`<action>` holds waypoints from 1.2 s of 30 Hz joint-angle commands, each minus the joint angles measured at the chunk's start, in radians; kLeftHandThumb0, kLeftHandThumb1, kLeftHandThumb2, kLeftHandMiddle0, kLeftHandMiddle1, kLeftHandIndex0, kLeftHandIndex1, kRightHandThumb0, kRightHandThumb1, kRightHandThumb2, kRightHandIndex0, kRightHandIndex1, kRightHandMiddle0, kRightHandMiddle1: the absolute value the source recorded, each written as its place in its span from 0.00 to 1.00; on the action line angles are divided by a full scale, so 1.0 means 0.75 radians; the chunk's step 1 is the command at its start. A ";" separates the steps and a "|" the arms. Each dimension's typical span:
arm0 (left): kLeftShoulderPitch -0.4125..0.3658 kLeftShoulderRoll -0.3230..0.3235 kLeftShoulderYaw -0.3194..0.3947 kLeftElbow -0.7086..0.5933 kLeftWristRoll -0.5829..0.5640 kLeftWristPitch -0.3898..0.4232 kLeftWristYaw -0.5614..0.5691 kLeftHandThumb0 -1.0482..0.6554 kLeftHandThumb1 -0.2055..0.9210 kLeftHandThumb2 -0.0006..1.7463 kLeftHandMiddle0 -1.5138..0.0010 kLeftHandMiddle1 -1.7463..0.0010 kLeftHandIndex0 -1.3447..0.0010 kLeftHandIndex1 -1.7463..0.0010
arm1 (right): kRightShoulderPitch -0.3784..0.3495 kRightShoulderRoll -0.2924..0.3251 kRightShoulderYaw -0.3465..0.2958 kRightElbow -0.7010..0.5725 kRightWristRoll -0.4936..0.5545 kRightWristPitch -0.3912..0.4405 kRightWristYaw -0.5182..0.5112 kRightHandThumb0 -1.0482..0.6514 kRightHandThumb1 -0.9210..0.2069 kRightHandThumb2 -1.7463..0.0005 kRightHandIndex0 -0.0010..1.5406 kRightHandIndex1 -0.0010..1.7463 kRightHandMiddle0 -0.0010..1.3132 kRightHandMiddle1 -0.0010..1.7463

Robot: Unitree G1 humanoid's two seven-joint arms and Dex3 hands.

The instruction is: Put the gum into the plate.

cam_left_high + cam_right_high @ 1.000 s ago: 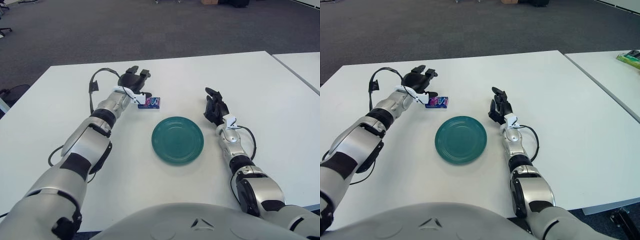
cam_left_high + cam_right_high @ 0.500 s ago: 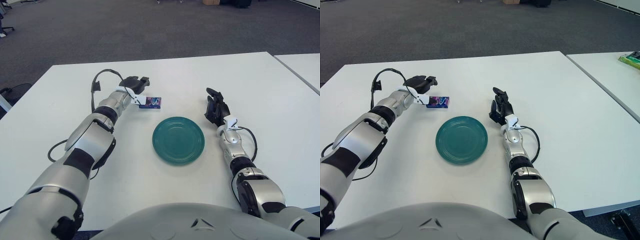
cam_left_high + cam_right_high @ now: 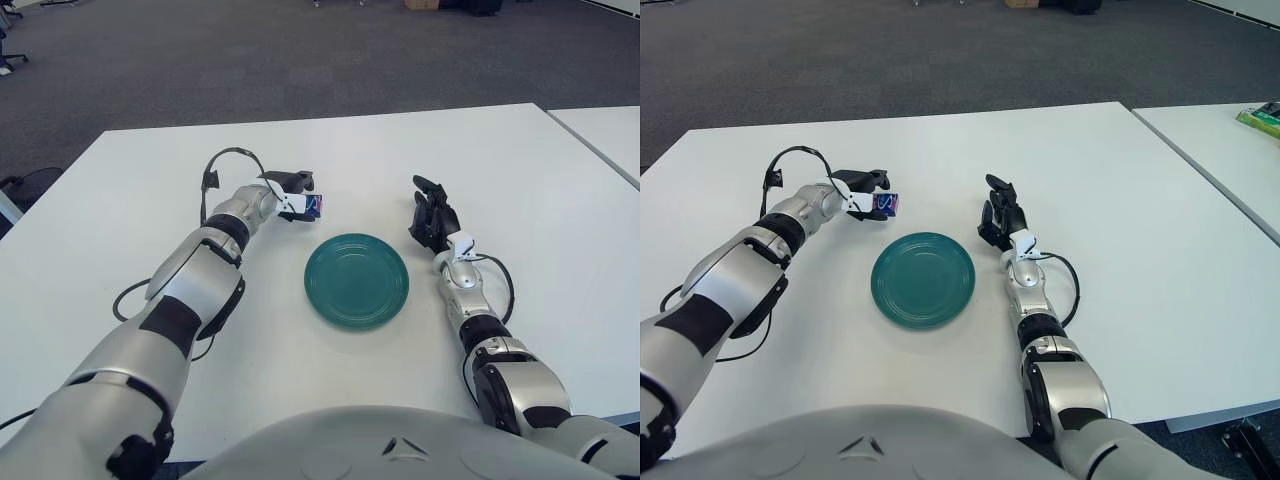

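Nearest me on the white tabletop [image 3: 560, 300] sits the green plate [image 3: 356, 280], with nothing in it. To its right my right robot hand [image 3: 431, 217] shows beside the plate, fingers loosely curled and holding nothing. Farther out, beyond the plate's left rim, my left robot hand [image 3: 291, 193] has its fingers still open around the gum [image 3: 313, 205], a small blue and purple pack that sticks out toward the right. The pack is still touching the tabletop.
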 commanded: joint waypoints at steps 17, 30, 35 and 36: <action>0.053 -0.031 -0.075 0.039 0.013 0.063 -0.114 0.06 1.00 0.15 0.73 0.94 0.91 0.40 | 0.175 0.047 -0.027 0.125 0.022 0.086 -0.005 0.16 0.00 0.45 0.14 0.00 0.00 0.35; 0.143 -0.034 -0.165 0.065 0.082 0.122 -0.005 0.20 0.98 0.04 0.86 0.53 0.90 0.16 | 0.165 0.048 -0.035 0.145 0.012 0.084 -0.022 0.18 0.00 0.45 0.14 0.00 0.00 0.35; 0.157 -0.025 -0.198 0.062 0.104 0.144 0.106 0.35 0.93 0.20 0.90 0.34 0.75 0.12 | 0.162 0.042 -0.035 0.152 0.006 0.081 -0.022 0.19 0.00 0.45 0.13 0.00 0.00 0.35; 0.170 -0.024 -0.212 0.061 0.117 0.149 0.150 0.36 0.92 0.22 0.90 0.33 0.73 0.12 | 0.163 0.042 -0.035 0.152 0.006 0.081 -0.023 0.19 0.00 0.45 0.13 0.00 0.00 0.35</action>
